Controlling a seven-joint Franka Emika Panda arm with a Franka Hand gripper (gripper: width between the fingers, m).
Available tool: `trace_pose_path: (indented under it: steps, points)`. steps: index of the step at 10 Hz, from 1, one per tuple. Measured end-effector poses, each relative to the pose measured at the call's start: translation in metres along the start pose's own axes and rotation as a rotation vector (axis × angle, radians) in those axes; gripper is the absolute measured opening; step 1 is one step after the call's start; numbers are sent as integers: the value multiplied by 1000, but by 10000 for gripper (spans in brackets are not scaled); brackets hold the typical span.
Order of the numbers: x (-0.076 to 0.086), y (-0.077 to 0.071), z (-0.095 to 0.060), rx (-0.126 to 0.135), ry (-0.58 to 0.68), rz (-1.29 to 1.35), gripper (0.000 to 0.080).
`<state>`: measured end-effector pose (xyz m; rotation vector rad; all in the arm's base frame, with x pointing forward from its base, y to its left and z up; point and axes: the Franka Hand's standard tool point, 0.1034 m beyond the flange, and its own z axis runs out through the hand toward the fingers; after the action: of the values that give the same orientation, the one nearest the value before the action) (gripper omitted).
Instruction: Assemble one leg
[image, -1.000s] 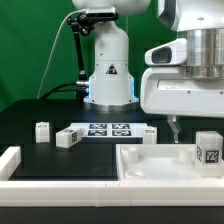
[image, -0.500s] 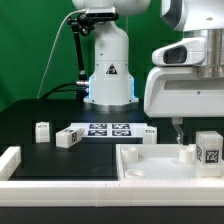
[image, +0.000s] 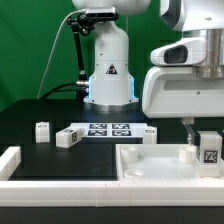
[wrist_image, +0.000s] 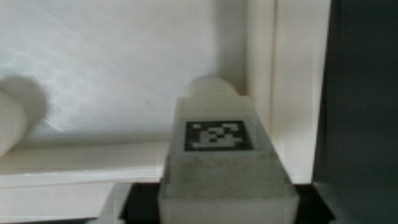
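Observation:
A leg (image: 209, 148), a small white block with a square tag, stands on the large white panel (image: 150, 165) at the exterior view's right. My gripper (image: 200, 136) is low over it, with one finger (image: 188, 128) showing beside it. In the wrist view the leg (wrist_image: 217, 150) stands between the two dark jaws of my gripper (wrist_image: 222, 207), tag facing the camera. The jaws sit on either side of the leg and are closed on it. Part of the leg is hidden behind the hand.
Three more legs (image: 42, 131) (image: 67, 137) (image: 148, 133) stand near the marker board (image: 107, 129) on the black table. A white part (image: 10, 160) lies at the front left. The robot base (image: 108, 70) stands behind. A short white peg (image: 187, 153) stands on the panel.
My gripper has turned in place and closed on the tagged leg. The leg has not moved.

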<state>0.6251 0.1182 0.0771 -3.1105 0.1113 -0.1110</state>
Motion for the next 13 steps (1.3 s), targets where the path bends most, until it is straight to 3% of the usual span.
trace_pose_path:
  steps: [4, 9, 13]
  points:
    - [-1, 3, 1, 40, 44, 588, 291]
    - [-3, 4, 2, 56, 10, 1176, 293]
    - [-4, 4, 1, 63, -9, 1313, 294]
